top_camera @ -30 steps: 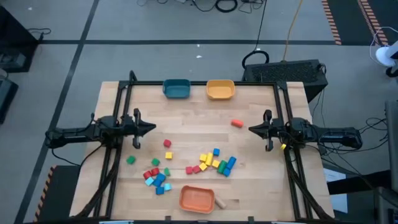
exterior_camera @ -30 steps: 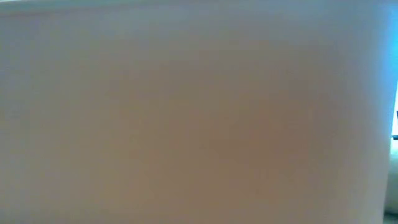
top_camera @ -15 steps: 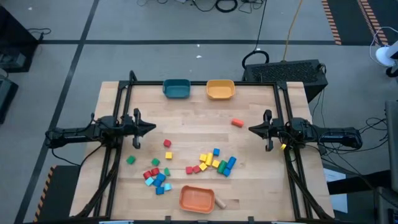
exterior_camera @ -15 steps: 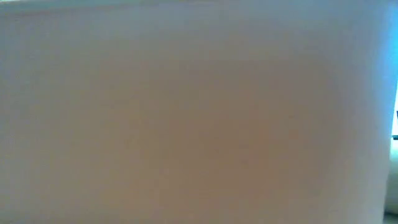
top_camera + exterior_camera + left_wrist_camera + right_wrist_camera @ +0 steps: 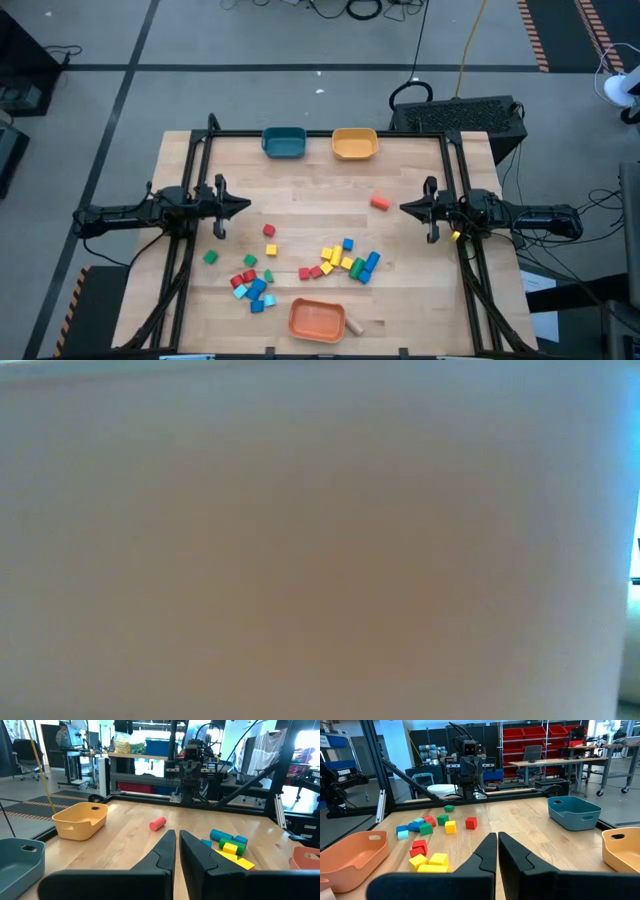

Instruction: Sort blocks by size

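The blocks lie loose on the wooden table [image 5: 320,185]. One cluster of red, green and light blue ones [image 5: 252,283] is at the near left. Another of yellow, red, green and blue ones [image 5: 345,260] is at the near middle. A reddish-orange cylinder [image 5: 379,202] lies apart, also in the left wrist view [image 5: 157,823]. A plain wood block [image 5: 354,325] lies beside the orange bowl [image 5: 317,319]. My left gripper [image 5: 245,207] is shut and empty at the table's left [image 5: 177,834]. My right gripper [image 5: 405,208] is shut and empty at the right [image 5: 497,836].
A teal bowl [image 5: 284,142] and a yellow bowl [image 5: 354,144] stand at the far edge. Single green [image 5: 210,257], yellow [image 5: 270,231] and red [image 5: 270,249] blocks lie between the clusters and my left gripper. A blurred pale surface fills the low view [image 5: 320,540].
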Tool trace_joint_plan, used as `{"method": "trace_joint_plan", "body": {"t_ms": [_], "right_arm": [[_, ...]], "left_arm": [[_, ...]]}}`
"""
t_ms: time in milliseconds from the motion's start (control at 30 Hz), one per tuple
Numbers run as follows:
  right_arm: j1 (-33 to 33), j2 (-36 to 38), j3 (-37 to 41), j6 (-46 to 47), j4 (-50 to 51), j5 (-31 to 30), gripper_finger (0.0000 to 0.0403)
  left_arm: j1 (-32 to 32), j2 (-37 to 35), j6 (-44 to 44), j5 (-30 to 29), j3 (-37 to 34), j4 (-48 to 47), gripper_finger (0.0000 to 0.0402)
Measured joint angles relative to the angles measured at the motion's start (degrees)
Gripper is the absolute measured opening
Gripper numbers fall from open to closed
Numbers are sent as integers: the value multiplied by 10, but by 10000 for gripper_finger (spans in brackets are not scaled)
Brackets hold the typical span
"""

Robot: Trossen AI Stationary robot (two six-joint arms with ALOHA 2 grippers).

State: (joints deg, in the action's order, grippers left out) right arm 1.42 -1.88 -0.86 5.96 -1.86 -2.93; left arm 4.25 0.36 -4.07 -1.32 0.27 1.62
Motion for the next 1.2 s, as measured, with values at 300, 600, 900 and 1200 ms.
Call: {"method": "trace_joint_plan", "body": {"t_ms": [300,600,900,1200], "right_arm": [[0,0,0,0,0,0,0],[0,0,0,0,-1,0,0],[0,0,0,52,-1,0,0],[0,0,0,48,-1,-4,0]], "left_arm": [[0,0,0,0,0,0,27],[0,0,2,-1,0,1,27],[0,0,13,-16,0,8,27],[0,0,72,-42,0,9,27]]}}
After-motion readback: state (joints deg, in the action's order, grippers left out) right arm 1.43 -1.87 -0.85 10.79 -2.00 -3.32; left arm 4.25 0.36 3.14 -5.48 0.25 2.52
